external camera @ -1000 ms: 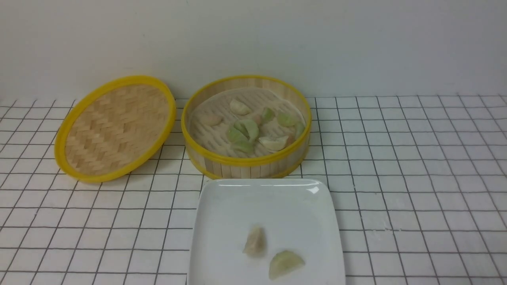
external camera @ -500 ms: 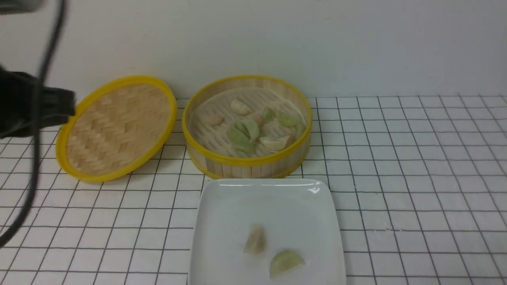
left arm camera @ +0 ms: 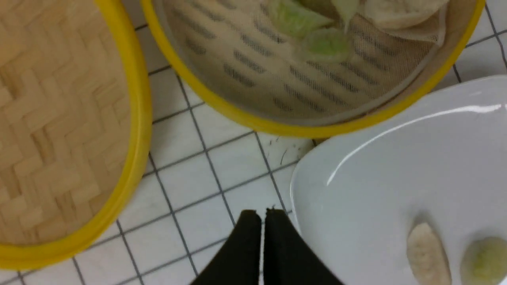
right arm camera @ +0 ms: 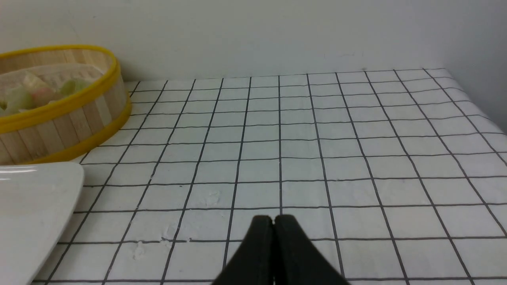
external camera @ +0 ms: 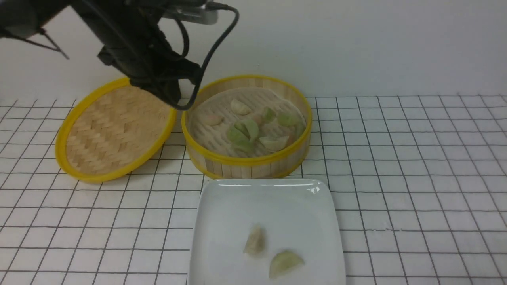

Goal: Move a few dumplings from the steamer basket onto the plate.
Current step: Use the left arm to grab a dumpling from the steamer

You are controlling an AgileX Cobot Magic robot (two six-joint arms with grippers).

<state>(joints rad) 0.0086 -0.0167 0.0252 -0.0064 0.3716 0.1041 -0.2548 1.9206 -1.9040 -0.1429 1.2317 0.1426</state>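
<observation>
Two crescent dumplings (external camera: 286, 263), one cream-white and one pale green, lie apart on the square white plate (external camera: 222, 221), while the others sit scattered and partly heaped in the round bamboo steamer basket (external camera: 247, 160), just behind the plate. The left gripper (left arm camera: 263, 215) has its fingertips together with nothing between them, and in the front view its dark arm (external camera: 138, 47) reaches in from the left, high up, in front of part of the woven bamboo lid (external camera: 115, 130) and the basket's left edge. From its wrist, the basket, its dumplings, the lid and the pair on the plate all show beyond the tips, none of them touched. The right gripper (right arm camera: 273, 219) also has its tips closed on each other (it is out of sight in the front view), with the basket and a corner of the plate off to the robot's left of it. Beneath everything runs a white tabletop (external camera: 396, 158) ruled with thin black lines into a grid, marked by a few small pale scuffs to the right of the plate. The yellow-rimmed lid leans tilted beside the basket, on its left. Behind the table stands a plain pale wall (external camera: 356, 43), softly shadowed toward the right.
</observation>
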